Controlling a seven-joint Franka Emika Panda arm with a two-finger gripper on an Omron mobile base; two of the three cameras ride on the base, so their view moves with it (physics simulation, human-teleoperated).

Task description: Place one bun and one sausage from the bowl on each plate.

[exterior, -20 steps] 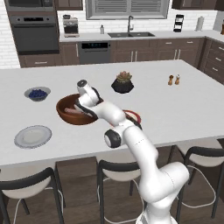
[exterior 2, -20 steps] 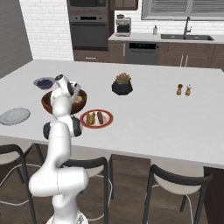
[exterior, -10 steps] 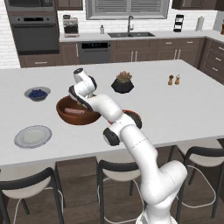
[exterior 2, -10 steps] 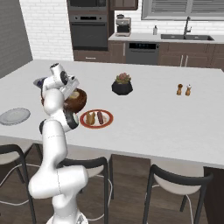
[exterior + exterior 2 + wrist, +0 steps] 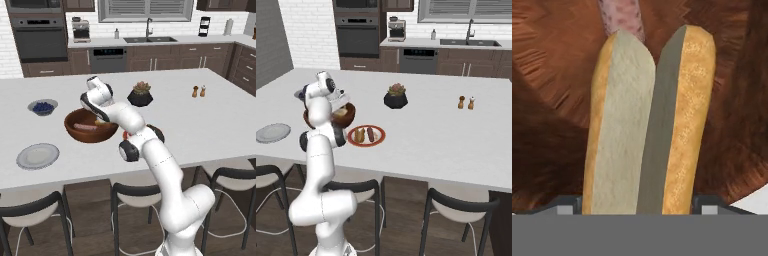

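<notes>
In the hand view a split bun (image 5: pixel 647 125) stands lengthwise between my fingertips (image 5: pixel 569 206), and my gripper (image 5: pixel 639 205) is shut on its two sides. Behind it a pink sausage (image 5: pixel 619 15) lies on the floor of the dark-brown wooden bowl (image 5: pixel 547 115). From the left base view my gripper (image 5: pixel 101 118) points down into the bowl (image 5: pixel 75 132), where the sausage (image 5: pixel 85 127) lies. A red plate (image 5: pixel 378 140) with a bun (image 5: pixel 359 134) and a sausage (image 5: pixel 370 134) sits right of the bowl (image 5: pixel 348 119). The grey plate (image 5: pixel 37 156) lies bare at the front left.
A small grey-blue bowl of berries (image 5: pixel 42 106) stands behind the wooden bowl. A potted plant (image 5: pixel 140 95) is mid-counter, and salt and pepper shakers (image 5: pixel 198 91) are further right. Stools (image 5: pixel 132 195) line the counter's near edge.
The hand has risen a little over the bowl and swung slightly left, with the bun still between its fingers.
</notes>
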